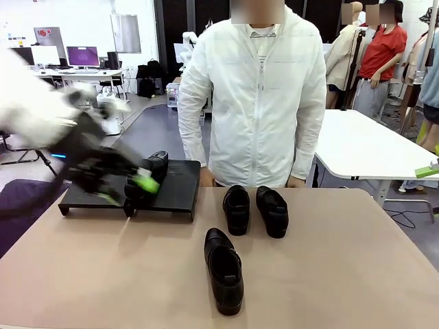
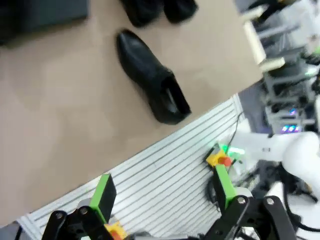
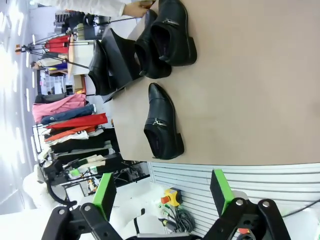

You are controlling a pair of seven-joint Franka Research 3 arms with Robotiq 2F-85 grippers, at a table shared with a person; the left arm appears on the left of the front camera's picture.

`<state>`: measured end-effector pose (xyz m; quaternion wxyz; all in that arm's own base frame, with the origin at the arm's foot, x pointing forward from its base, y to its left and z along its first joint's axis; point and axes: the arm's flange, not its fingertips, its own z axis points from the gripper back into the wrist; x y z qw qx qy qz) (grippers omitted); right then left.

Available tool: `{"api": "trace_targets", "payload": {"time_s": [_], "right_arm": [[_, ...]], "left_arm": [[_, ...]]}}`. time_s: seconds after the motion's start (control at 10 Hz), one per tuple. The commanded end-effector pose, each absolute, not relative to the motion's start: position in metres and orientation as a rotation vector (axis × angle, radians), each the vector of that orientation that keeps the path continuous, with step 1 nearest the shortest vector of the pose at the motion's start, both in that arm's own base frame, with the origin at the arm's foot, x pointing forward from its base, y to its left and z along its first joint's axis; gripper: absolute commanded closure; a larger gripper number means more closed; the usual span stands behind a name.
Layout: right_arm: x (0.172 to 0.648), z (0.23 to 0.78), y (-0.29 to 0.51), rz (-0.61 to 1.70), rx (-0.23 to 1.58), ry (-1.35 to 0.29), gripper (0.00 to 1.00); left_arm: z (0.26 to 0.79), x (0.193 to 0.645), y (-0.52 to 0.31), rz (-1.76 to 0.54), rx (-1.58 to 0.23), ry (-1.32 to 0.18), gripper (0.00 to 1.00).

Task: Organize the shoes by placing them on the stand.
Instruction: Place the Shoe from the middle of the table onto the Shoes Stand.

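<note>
Left gripper [image 1: 132,186] is a blur over the stand [image 1: 180,190], partly hiding the shoe on the stand [image 1: 158,163]. Its wrist view shows the jaws spread and empty. Right gripper [image 3: 163,190] is spread too. A pair of shoes [image 1: 236,209] and the nearest shoe [image 1: 225,271] sit on the table [image 1: 357,274].

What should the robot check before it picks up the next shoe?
1. Left end effector open and empty: ok.
2. Right end effector open and empty: ok.
3. Low matte-black flat-topped stand has free room: ok.
4. Nearest black leather loafer lies alone on the tan table: ok.
5. Placed black loafer sits on the stand: ok.
6. Left arm steady: no, blurred in the front view.
</note>
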<state>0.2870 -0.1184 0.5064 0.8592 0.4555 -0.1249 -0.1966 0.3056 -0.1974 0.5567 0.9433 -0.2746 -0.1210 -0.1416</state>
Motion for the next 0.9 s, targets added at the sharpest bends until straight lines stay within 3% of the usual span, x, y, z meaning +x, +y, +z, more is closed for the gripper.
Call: {"api": "trace_targets", "payload": {"time_s": [0.0, 0.3, 0.4, 0.6, 0.8], "right_arm": [[0.288, 0.507, -0.120, -0.397, 0.976, -0.277, 0.00], [0.288, 0.507, -0.120, -0.397, 0.976, -0.277, 0.00], [0.288, 0.507, -0.120, -0.397, 0.976, -0.277, 0.00], [0.288, 0.507, -0.120, -0.397, 0.976, -0.277, 0.00], [0.288, 0.507, -0.120, -0.397, 0.976, -0.277, 0.00]], "left_arm": [[0.533, 0.363, -0.259, -0.289, -0.369, -0.126, 0.00], [0.511, 0.366, -0.333, -0.326, -0.263, -0.089, 0.00], [0.495, 0.345, -0.318, -0.332, -0.337, -0.099, 0.00], [0.495, 0.345, -0.318, -0.332, -0.337, -0.099, 0.00], [0.470, 0.369, -0.341, -0.318, -0.316, -0.061, 0.00]]}}
